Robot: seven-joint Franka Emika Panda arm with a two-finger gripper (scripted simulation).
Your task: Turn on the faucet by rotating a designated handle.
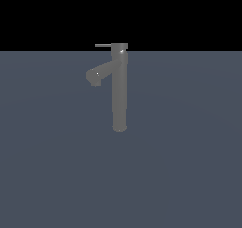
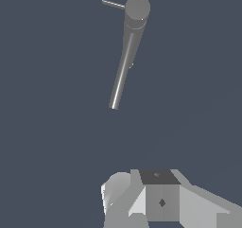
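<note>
gripper (image 2: 156, 198) partly in view, holding nothing

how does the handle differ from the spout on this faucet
The handle is a thin rod; the spout is a much thicker tube. The handle sticks out level from the top cap; the spout branches off lower on the column and slopes downward. Both are grey metal and, in the exterior view, point to that view's left from the same faucet.
</note>
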